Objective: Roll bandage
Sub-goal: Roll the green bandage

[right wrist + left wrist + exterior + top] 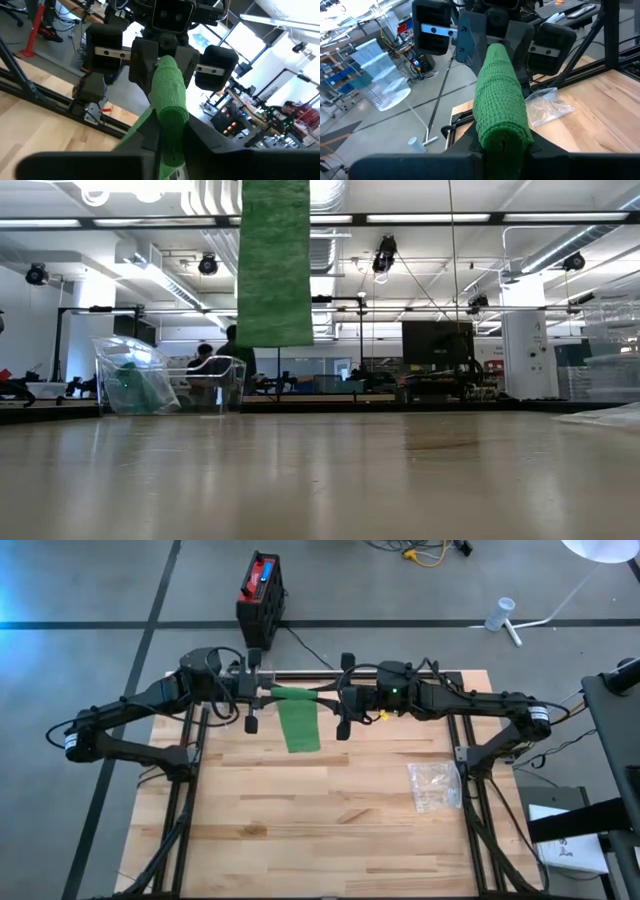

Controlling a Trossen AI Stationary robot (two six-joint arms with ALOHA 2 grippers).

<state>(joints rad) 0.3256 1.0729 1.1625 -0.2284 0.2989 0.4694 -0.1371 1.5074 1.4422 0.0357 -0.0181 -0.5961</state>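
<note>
While both arms meet over the far half of the tabletop (330, 830), a green bandage (297, 718) is stretched between them at about twelve o'clock from the board's middle. Its rolled part runs as a thick, soft cylinder from one tool to the other, and a flat tail hangs down from it, clear of the wood.

Left tool (258, 692) is clamped tight on one end of the roll; in its own wrist view the knitted, waffle-like weave of the bandage (500, 100) fills the space between the dark fingers. Right tool (342, 698) has its fingers drawn narrow around the opposite end, the green roll (169, 95) wedged between them.

Containers: a clear, crinkled plastic bag (434, 786) lies on the planks at about four o'clock, with something small and pale inside that I cannot identify. The low view shows a clear plastic bin (135, 376) in the room behind, with something green in it.

From table height, just the hanging strip (274, 260) appears, a straight-edged green band dropping in from above, neither tool visible. From overhead, a red and black box (261, 590) sits on the grey floor beyond the tabletop at twelve o'clock.
</note>
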